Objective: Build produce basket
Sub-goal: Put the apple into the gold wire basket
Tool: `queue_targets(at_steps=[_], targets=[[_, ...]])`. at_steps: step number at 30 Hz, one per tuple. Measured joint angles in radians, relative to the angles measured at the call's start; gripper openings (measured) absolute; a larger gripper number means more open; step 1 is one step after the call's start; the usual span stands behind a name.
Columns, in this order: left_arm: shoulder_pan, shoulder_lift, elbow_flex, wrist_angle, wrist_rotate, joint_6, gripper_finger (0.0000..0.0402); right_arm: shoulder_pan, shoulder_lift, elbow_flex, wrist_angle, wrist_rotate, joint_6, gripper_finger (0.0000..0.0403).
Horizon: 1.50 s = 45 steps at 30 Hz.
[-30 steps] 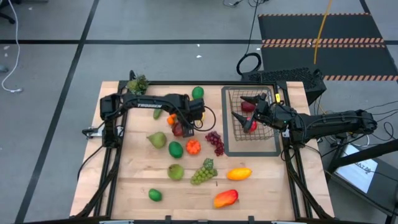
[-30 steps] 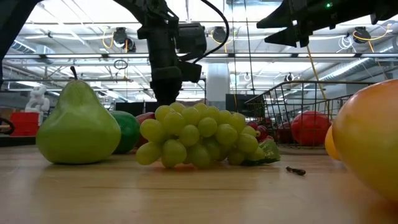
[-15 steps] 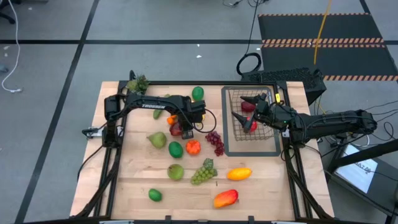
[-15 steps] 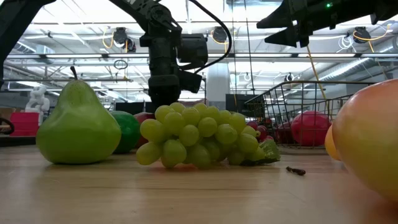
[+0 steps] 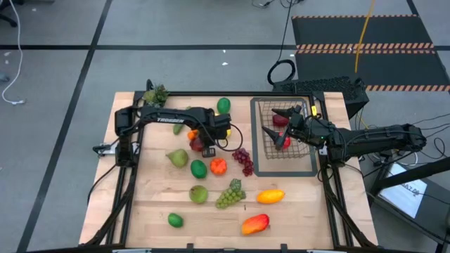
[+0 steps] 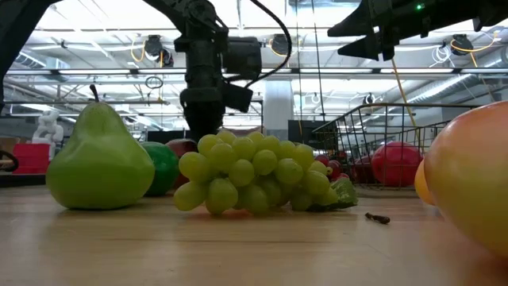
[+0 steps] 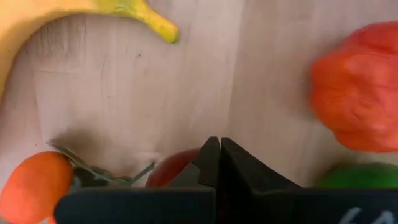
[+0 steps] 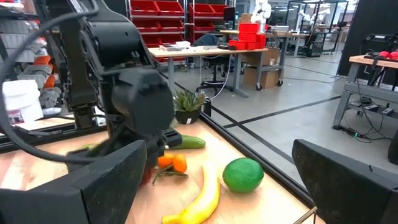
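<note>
Left gripper (image 7: pixel 214 163) has just been clamped fully together over a red round toy apple (image 7: pixel 173 168) mid-table beside the yellow curved banana (image 7: pixel 134 14); nothing is visibly pinched, so a missed grasp is suspected. Farther off, the right gripper (image 5: pixel 275 124) is held splayed wide above the dark grey rectangular wire-mesh basket (image 5: pixel 304 152), where red fruit is already seen.

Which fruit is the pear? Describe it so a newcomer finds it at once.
Start at the wooden table and find the left arm's fingers near its middle. Toward the table's left edge from them lies the pear. Unlike the round green fruit beside it, it is pale green and tapers to a stem.
</note>
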Motion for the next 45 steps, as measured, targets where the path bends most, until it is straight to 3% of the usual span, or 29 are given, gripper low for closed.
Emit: queue_targets(at_steps=[10,22,28,32,37,45], targets=[[-0.067,0.000,0.097,-0.036,-0.001,0.035,0.0003,0.000,0.000,0.000,-0.006,0.000,-0.002,0.0398],[-0.122,0.000,0.380,-0.054,0.000,0.153,0.0002,0.008,0.000,0.000,-0.006,-0.002,-0.016,0.0398],[-0.086,-0.087,0.453,-0.002,0.047,0.207,0.0002,0.065,0.001,0.000,-0.003,-0.003,-0.038,0.0399],[-0.063,-0.190,0.419,0.091,0.129,0.213,0.0003,0.096,0.011,0.000,0.015,-0.003,-0.075,0.0400],[-0.064,-0.319,0.288,0.271,0.220,0.217,0.0002,0.129,0.074,0.000,0.110,-0.010,-0.139,0.0400],[-0.080,-0.461,0.011,0.596,0.236,0.154,0.0002,0.143,0.216,0.027,0.291,-0.071,-0.203,0.0400]])
